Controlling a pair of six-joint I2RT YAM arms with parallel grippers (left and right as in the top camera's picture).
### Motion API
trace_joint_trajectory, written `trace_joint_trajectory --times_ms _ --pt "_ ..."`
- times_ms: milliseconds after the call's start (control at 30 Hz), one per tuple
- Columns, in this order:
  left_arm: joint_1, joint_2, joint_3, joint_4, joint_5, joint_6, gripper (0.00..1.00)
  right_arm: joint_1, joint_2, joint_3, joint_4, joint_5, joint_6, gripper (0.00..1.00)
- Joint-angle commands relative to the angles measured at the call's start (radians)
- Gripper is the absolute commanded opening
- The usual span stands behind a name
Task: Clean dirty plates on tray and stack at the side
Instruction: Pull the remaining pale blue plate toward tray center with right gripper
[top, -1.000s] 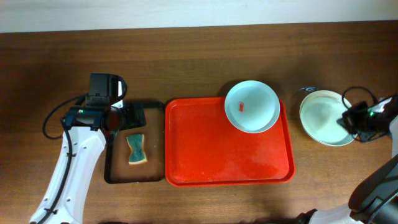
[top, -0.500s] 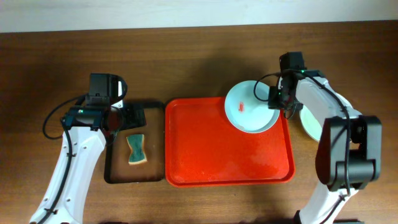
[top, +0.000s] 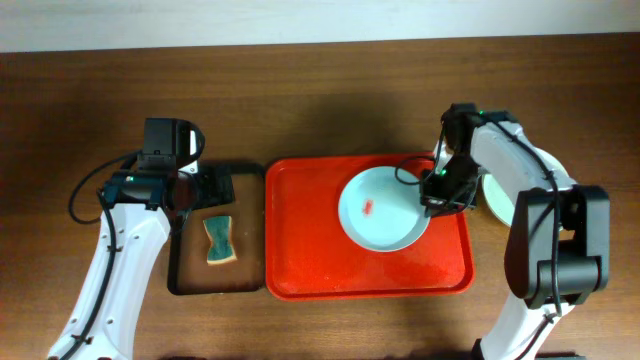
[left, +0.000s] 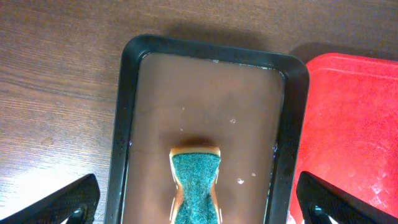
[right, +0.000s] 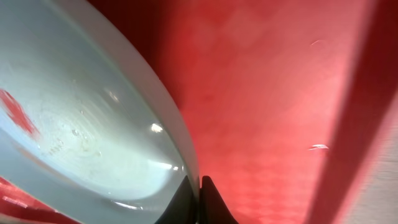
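A pale blue plate (top: 383, 209) with a small red smear lies inside the red tray (top: 310, 250), right of its middle. My right gripper (top: 434, 193) is shut on the plate's right rim; in the right wrist view the jaws (right: 199, 193) pinch the rim of the plate (right: 74, 137) over the tray (right: 267, 93). A pale green plate (top: 496, 196) lies on the table right of the tray, mostly hidden by my right arm. My left gripper (left: 193, 208) is open above the green sponge (left: 196, 186) in the black tray (left: 124, 124). No white plate shows on its own.
The narrow black tray (top: 190, 280) with the sponge (top: 219, 241) sits against the red tray's left side. Bare wooden table lies all round. The red tray's left half holds nothing.
My right arm swung from the far right to the blue plate, closed on its rim, and dragged it from the tray's back right corner toward the middle. The left arm stayed still.
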Motion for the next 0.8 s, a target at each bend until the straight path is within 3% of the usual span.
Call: trace_joint_trajectory --times_ms 0,133,233,433,467,533,567,700,767 --pt "-0.001 -0.005 0.008 0.002 0.003 -0.013 0.99 0.079 -0.021 -0.123 0.08 -0.107 0.01 0.04" --pt "0.0 -0.005 0.008 0.002 0.003 -0.013 0.99 0.169 -0.02 -0.15 0.178 -0.107 0.013 0.11" --pt "0.0 -0.005 0.008 0.002 0.003 -0.013 0.99 0.181 -0.021 -0.15 0.199 -0.107 0.028 0.36" --pt "0.0 -0.005 0.008 0.002 0.003 -0.013 0.99 0.181 -0.02 -0.154 0.195 -0.107 0.027 0.4" --pt "0.0 -0.005 0.008 0.002 0.003 -0.013 0.99 0.181 -0.02 -0.166 0.195 -0.107 0.027 0.5" --pt "0.0 -0.005 0.008 0.002 0.003 -0.013 0.99 0.181 -0.02 -0.171 0.195 -0.107 0.027 0.53" --pt "0.0 -0.005 0.008 0.002 0.003 -0.013 0.99 0.179 -0.022 -0.168 0.195 -0.107 0.027 0.48" --pt "0.0 -0.005 0.008 0.002 0.003 -0.013 0.99 0.177 -0.093 -0.158 0.175 -0.106 0.027 0.49" --pt "0.0 -0.005 0.008 0.002 0.003 -0.013 0.99 0.177 -0.145 -0.158 0.165 -0.106 0.027 0.55"
